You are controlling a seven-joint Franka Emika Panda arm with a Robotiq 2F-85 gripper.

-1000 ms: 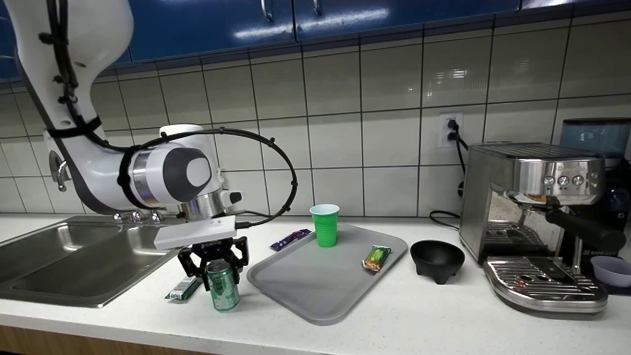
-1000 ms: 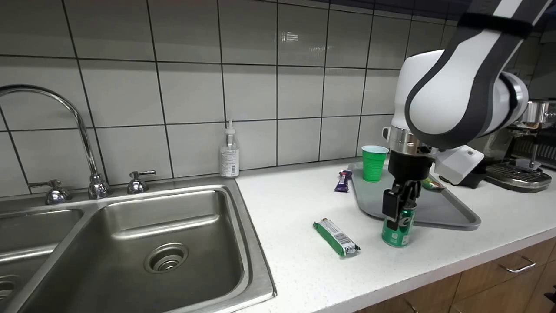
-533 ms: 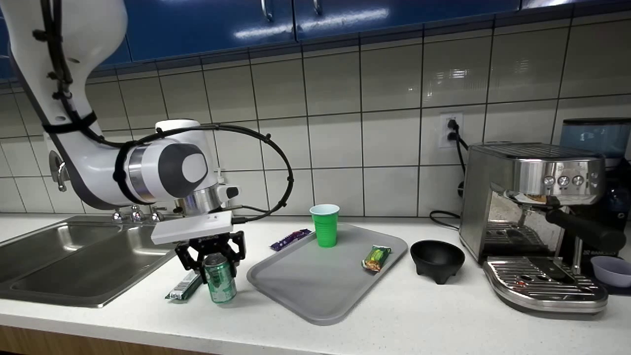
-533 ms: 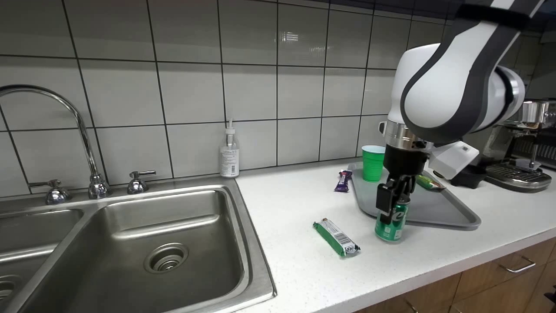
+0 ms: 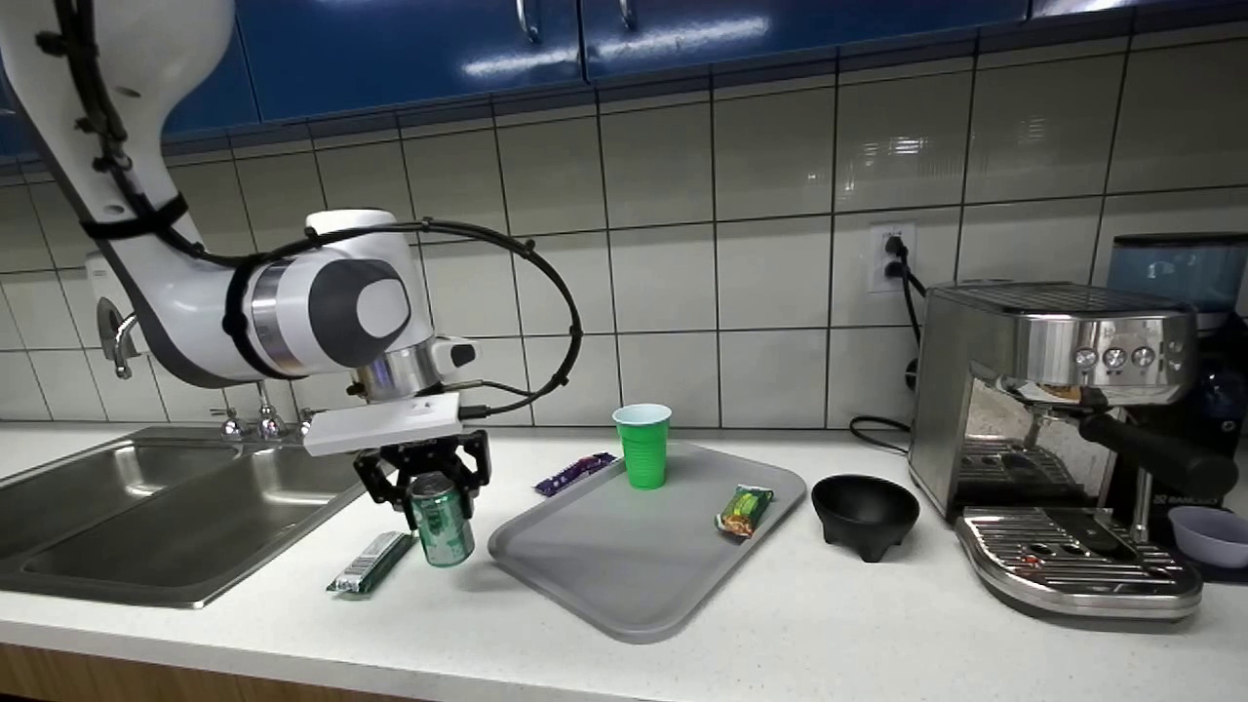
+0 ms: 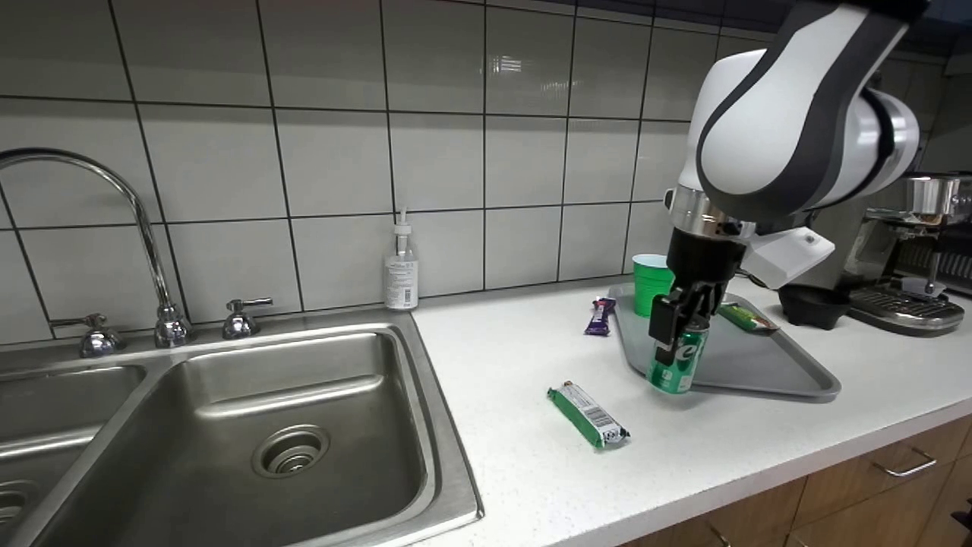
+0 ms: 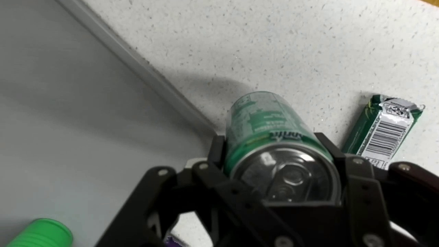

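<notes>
A green soda can hangs just above the white counter in both exterior views, tilted slightly. My gripper is shut on its upper part from above. In the wrist view the can sits between the two black fingers, its silver lid facing the camera and partly covered by the gripper body. Beside it on the counter lies a green-and-white wrapped bar, on the sink side. Close on the opposite side is the near corner of a grey tray, bearing a green cup and a green-orange wrapped snack.
A purple wrapped bar lies by the tray's back edge. Past the tray stand a black bowl and a steel espresso machine. The sink and a soap bottle are on the opposite side. Blue cabinets hang overhead.
The can, gripped throughout, has risen off the counter and shifted a little toward the back wall. The arm rose with it. The wrapped bars, cup and tray have not moved.
</notes>
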